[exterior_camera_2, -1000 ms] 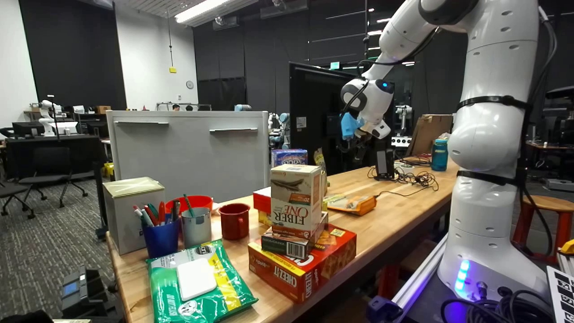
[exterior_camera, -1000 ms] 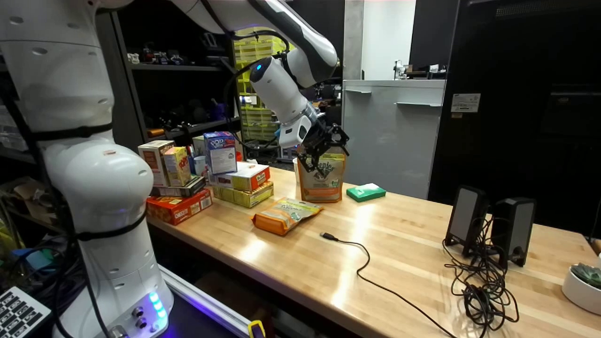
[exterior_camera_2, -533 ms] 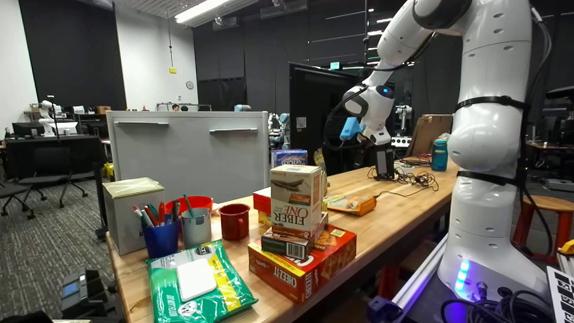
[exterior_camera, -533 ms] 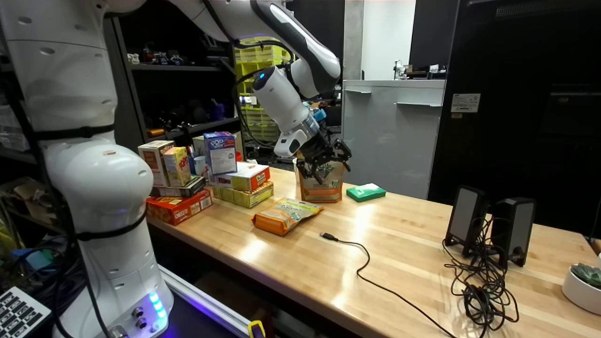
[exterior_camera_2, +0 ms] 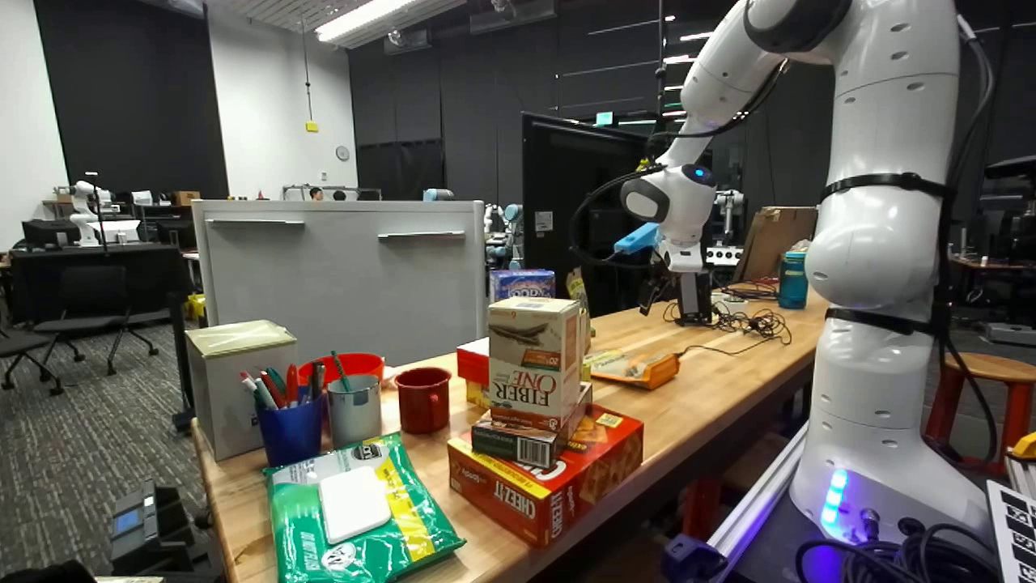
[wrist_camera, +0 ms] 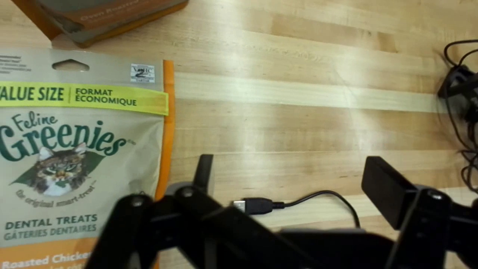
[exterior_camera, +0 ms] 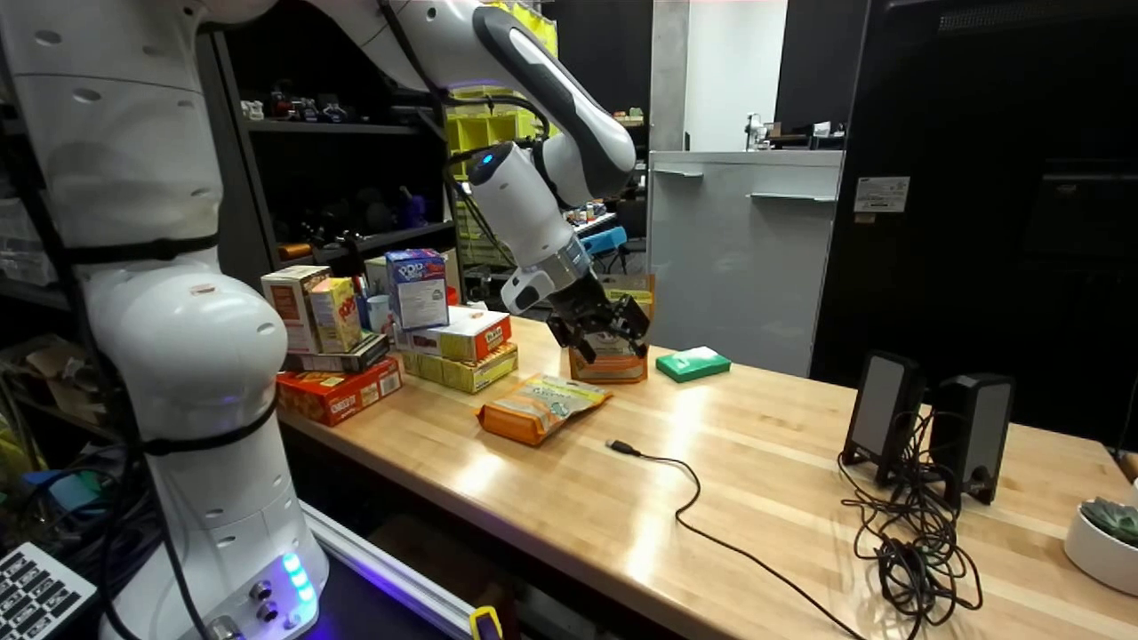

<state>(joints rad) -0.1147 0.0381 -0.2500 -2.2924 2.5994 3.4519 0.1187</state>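
Two black fingers [wrist_camera: 386, 190] are standing well apart across the bottom of the wrist frame — my gripper [wrist_camera: 294, 182] is holding nothing. Showing between them at lower centre, a USB plug [wrist_camera: 258, 206] is lying below on the wooden tabletop [wrist_camera: 298, 123], its thin cable [wrist_camera: 328, 193] curling off to the right. I'm judging the plug light and rigid, the cable limp; the plug's moulded black body is offering the best pinch, sparing the metal tip. Filling the left of that frame, a treat bag [wrist_camera: 74, 168] is lying flat, printed face up. I'm expecting slick, yielding film with loose bits shifting inside — so I'm favouring a hold across the middle over one at a corner. At the upper left, the foot of a second pouch [wrist_camera: 130, 18] is poking in; in an exterior view it is standing upright behind the gripper, near a green box [exterior_camera: 693, 365]. Farther off, toward the right of that exterior frame, two speakers [exterior_camera: 883, 413] are sitting behind a tangle of cord [exterior_camera: 909, 567].
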